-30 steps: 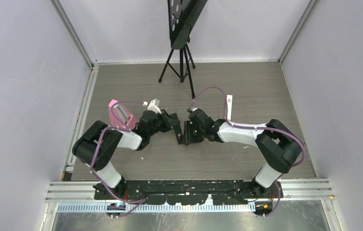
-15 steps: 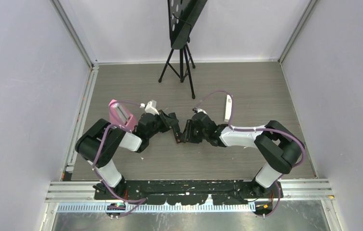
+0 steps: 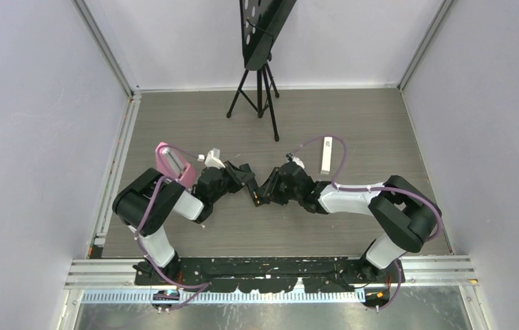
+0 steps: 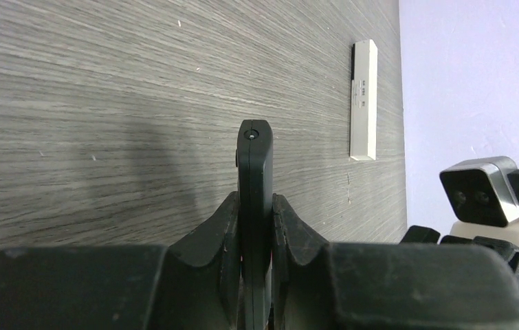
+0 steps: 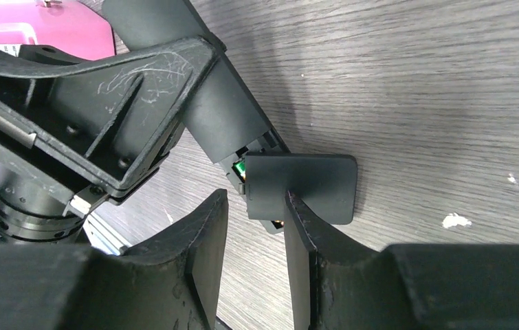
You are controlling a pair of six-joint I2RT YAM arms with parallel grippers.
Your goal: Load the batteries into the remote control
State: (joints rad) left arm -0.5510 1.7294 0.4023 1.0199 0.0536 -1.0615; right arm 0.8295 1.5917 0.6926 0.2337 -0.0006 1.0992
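Note:
My left gripper (image 4: 255, 199) is shut on a black remote control (image 4: 254, 158), seen edge-on between its fingers. In the top view both grippers meet mid-table, the left gripper (image 3: 249, 188) facing the right gripper (image 3: 265, 192). In the right wrist view the remote (image 5: 232, 127) sticks out of the left gripper's jaws, with green and orange bits showing at its open end. A dark flat cover panel (image 5: 311, 184) sits at that end, against the tip of one right finger (image 5: 304, 227). My right gripper (image 5: 256, 196) is open, and the panel and the remote's end show between its fingers. No battery can be made out plainly.
A white slim remote (image 3: 326, 155) lies on the table beyond the right arm, also in the left wrist view (image 4: 363, 100). A pink object (image 3: 173, 165) rests by the left arm. A black tripod stand (image 3: 260, 89) stands at the back. White crumbs (image 5: 454, 221) dot the wood.
The right wrist has turned and shifted slightly, its cable swinging to the right, and its jaws have widened a little. The left gripper keeps its hold on the remote, shifted only slightly.

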